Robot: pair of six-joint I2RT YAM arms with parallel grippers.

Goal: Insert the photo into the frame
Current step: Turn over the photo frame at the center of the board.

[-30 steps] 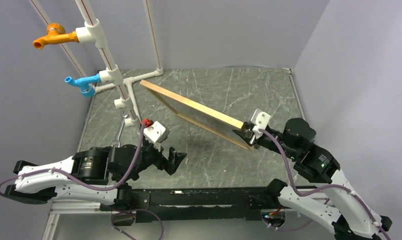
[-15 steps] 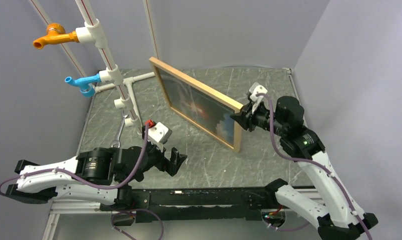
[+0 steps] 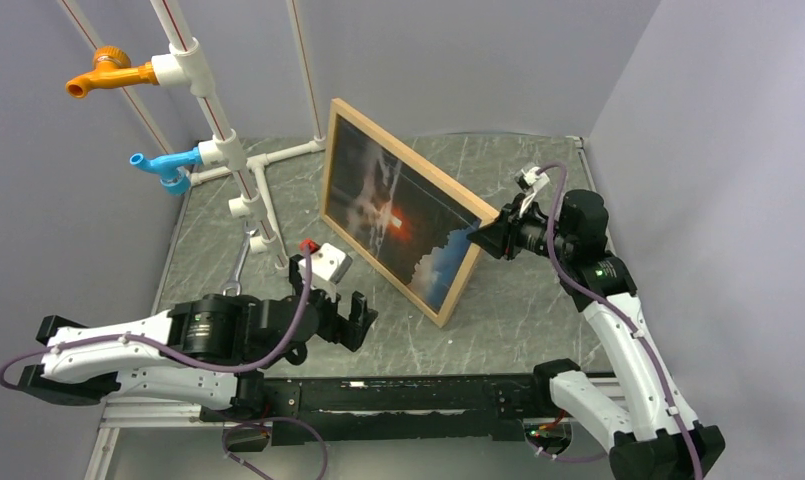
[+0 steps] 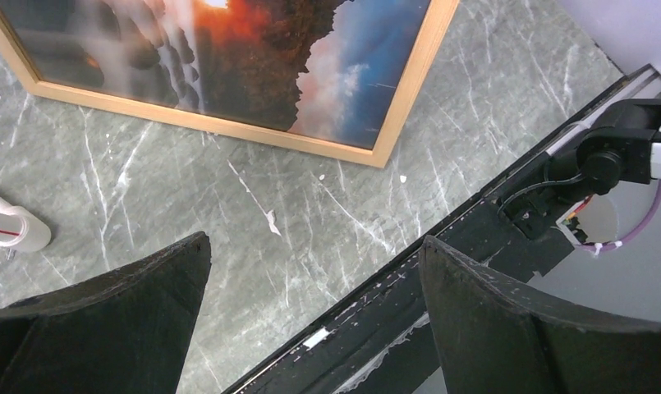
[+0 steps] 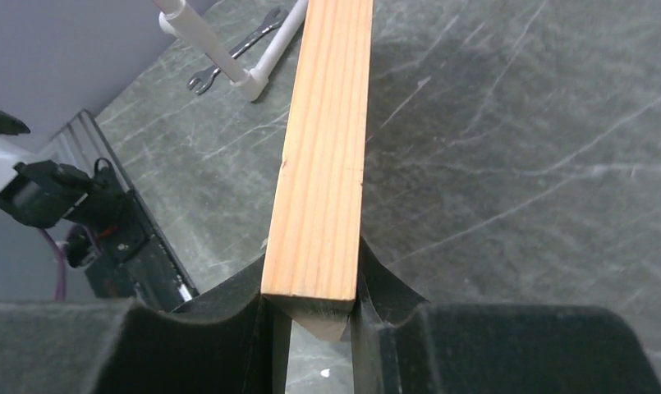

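Note:
The frame (image 3: 418,158), thin light wood, stands steeply tilted in mid-table with its picture side facing the near left. The photo (image 3: 393,225), a dark seascape with an orange-red glow, sits inside it. My right gripper (image 3: 493,235) is shut on the frame's upper right corner; in the right wrist view the wood strip (image 5: 327,164) is pinched between the pads of the right gripper (image 5: 314,308). The frame's lowest corner is at table level; I cannot tell if it touches. My left gripper (image 3: 348,320) is open and empty, near left of the frame. The left wrist view shows the left gripper (image 4: 314,242), the frame (image 4: 409,82) and the photo (image 4: 253,57).
A white pipe stand with an orange tap (image 3: 98,70) and a blue tap (image 3: 163,165) rises at the back left. A wrench (image 3: 240,262) lies by its foot. A black rail (image 3: 408,385) runs along the near edge. Grey walls close in on three sides.
The right gripper has moved down and turned the frame from nearly edge-on to standing up, so the photo side now faces the camera. The left gripper moved slightly down, still open.

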